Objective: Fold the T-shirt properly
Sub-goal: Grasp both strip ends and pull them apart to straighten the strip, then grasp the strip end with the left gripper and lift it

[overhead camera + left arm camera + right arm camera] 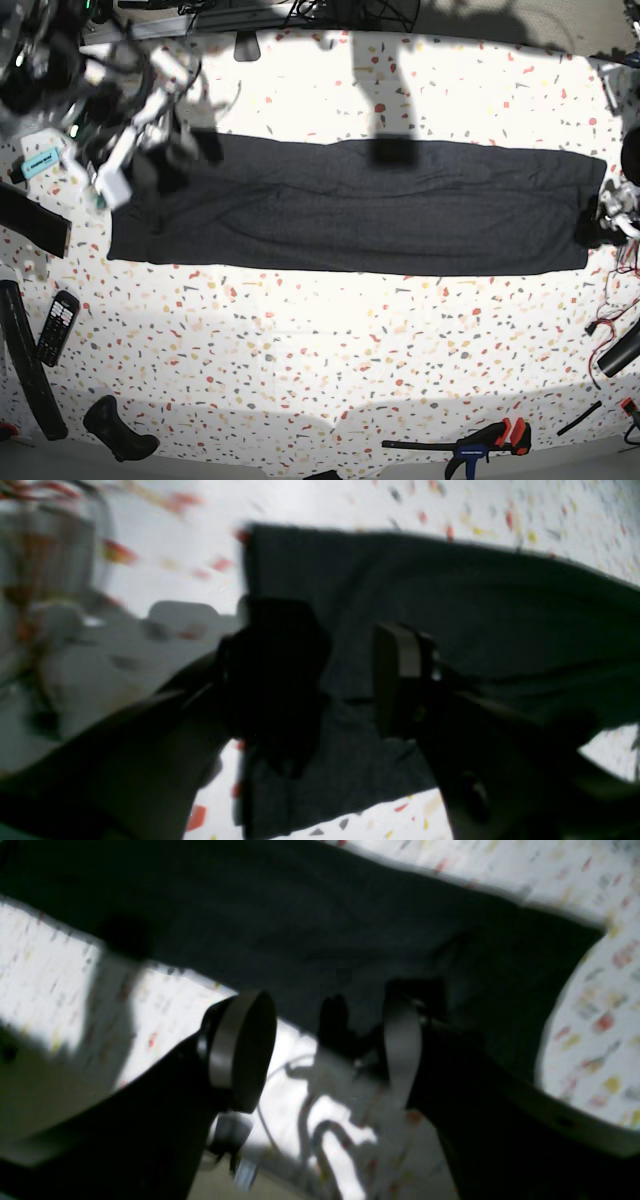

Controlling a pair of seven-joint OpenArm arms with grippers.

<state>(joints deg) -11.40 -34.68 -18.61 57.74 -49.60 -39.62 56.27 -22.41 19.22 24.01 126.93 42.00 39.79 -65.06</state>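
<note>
The T-shirt lies as one long dark charcoal strip across the speckled table, plain side up. My right gripper hovers over its left end, and in the right wrist view that gripper stands open, with the shirt's edge just beyond its fingertips. At the strip's right end sits my left gripper. The blurred left wrist view shows this gripper open over the fabric, with nothing pinched between its fingers.
A black handset and a long black bar lie at the left edge. A black-and-red clamp rests at the front right. Cables trail along the right edge. Gear and a blue-labelled box crowd the back left.
</note>
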